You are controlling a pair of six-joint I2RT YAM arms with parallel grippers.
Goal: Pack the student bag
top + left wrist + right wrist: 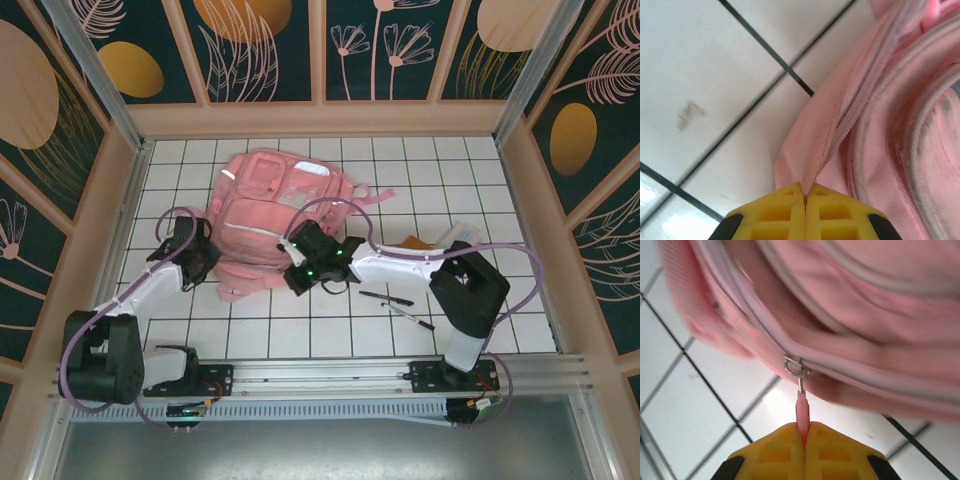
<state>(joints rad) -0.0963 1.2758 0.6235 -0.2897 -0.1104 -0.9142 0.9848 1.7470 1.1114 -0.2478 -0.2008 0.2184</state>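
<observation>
Two end effectors closed: my left end effector [805, 199] pinches a fabric fold [816, 159] of the student bag [268, 210], which lies upper centre-left on the tabletop [480, 190]; my right end effector [804, 434] clamps the pink zipper pull [802, 411]. Risk: the thin tab slips out if pulled off-line, or the bag drags if the left pinch gives.

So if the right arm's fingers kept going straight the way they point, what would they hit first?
The right fingers are shut on the pink zipper pull. Straight ahead comes the metal zipper slider, then almost at once the side of the pink backpack.
</observation>
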